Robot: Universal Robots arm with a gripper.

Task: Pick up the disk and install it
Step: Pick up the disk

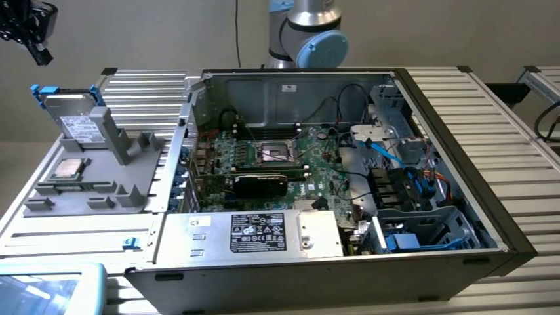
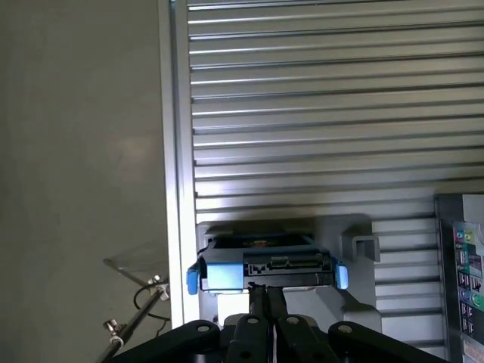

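The disk point(image 1: 77, 117) stands on edge in a grey holder point(image 1: 105, 172) at the exterior view's left, silver with a white label and a bright blue frame. My gripper point(image 1: 40, 59) hangs in the air well above it, a little toward the exterior view's left. In the wrist view the disk point(image 2: 266, 269) appears end-on, its blue frame and connector edge facing the camera. My gripper point(image 2: 266, 293) is shut there, its two black fingers pressed together with nothing between them, apart from the disk.
An open computer case point(image 1: 455, 138) lies on the ribbed metal table point(image 1: 499, 105), with its motherboard point(image 1: 271, 157), a silver box with a black label point(image 1: 258, 233) and a drive cage point(image 1: 420, 230). A small silver chip point(image 1: 67, 169) rests on the grey holder. The arm's base point(image 1: 306, 33) stands behind the case.
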